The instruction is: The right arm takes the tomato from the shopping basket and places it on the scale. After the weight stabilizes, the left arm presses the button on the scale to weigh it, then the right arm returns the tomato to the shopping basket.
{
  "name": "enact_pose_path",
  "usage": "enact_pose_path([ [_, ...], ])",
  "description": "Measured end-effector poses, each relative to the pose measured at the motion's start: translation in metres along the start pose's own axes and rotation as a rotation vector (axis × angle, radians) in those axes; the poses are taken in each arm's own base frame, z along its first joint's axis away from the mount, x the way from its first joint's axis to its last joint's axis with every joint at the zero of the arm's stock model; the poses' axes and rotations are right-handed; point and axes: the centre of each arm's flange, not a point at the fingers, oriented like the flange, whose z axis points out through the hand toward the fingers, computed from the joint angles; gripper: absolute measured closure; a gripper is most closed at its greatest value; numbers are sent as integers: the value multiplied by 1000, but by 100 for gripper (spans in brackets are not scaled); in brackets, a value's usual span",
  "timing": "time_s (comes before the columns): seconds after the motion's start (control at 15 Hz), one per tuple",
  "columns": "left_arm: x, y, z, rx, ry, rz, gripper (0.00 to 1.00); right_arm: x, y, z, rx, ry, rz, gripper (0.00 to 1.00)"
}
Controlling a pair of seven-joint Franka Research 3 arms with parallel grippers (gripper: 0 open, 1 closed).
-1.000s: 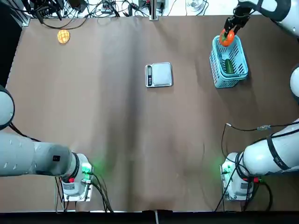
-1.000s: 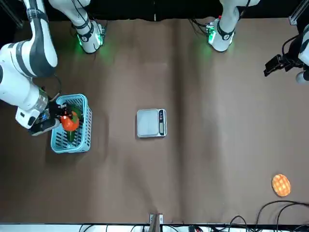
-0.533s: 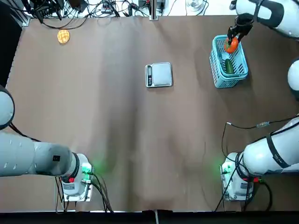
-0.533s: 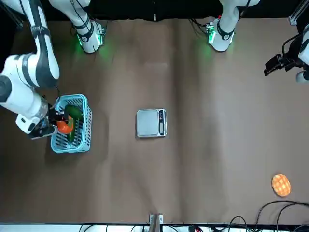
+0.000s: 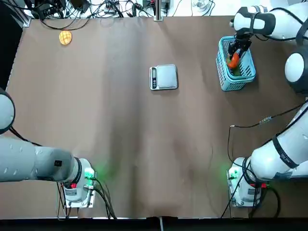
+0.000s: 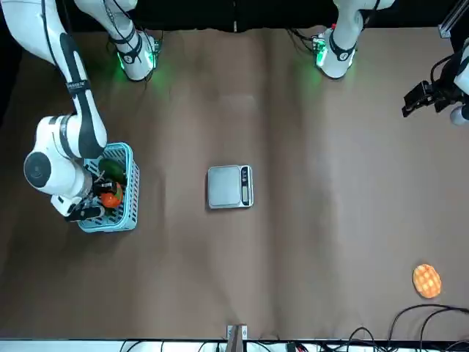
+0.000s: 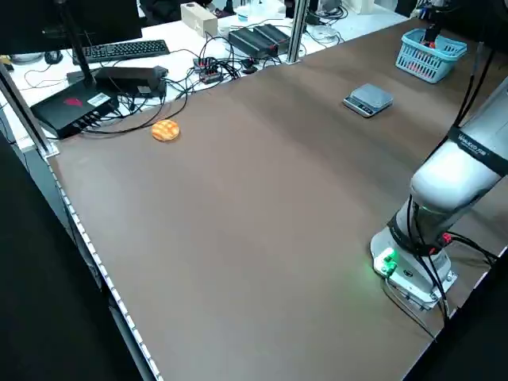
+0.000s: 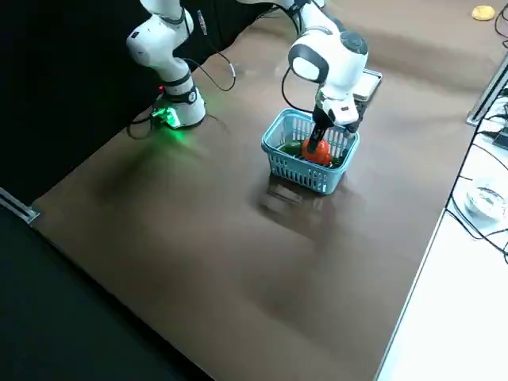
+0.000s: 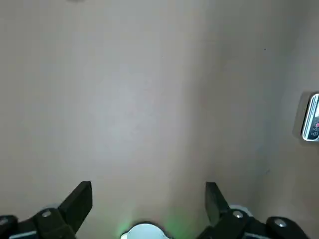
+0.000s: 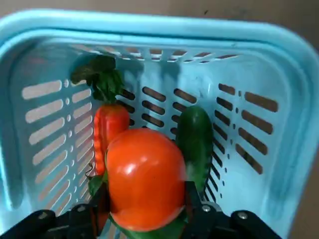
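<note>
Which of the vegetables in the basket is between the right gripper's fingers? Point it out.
The tomato: round, orange-red, flanked by both fingers of the right gripper. The cucumber is long and dark green, and lies outside them in the basket.

Top and front views share the scale [image 5: 166, 77]

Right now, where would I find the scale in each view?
Top: scale, upper middle.
Front: centre.
Left side: upper right.
Right side: upper right of centre, partly behind the right arm.
Left wrist: cut off at the right edge.
Right wrist: not in it; the right gripper holds the tomato in the basket.
Shared landmark: brown tabletop.
</note>
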Motion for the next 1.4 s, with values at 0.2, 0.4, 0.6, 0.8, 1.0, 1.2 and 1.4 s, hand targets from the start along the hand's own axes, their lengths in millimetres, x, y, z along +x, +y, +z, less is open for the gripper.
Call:
enact_pose_path([
  [0.2,0,-1,0,0,0,-1,0,1,-1,5,0,-9,5,37],
  [0.4,0,-3,0,-26,-3,-8,0,2,1,9,-4,-8,8,37],
  [0.6,0,-3,0,-36,-4,-9,0,2,1,11,-5,-10,9,35],
  [0.8,0,-3,0,-36,-5,-9,0,3,2,10,-7,-9,10,26],
  [1.0,0,0,0,-35,-5,-6,0,5,3,-2,-11,-1,10,0],
  [1.2,0,-1,0,-35,-6,-7,0,10,6,-65,-19,57,15,0],
  [1.4,-1,-1,0,-35,-10,-7,0,-2,9,-161,-27,127,25,0],
])
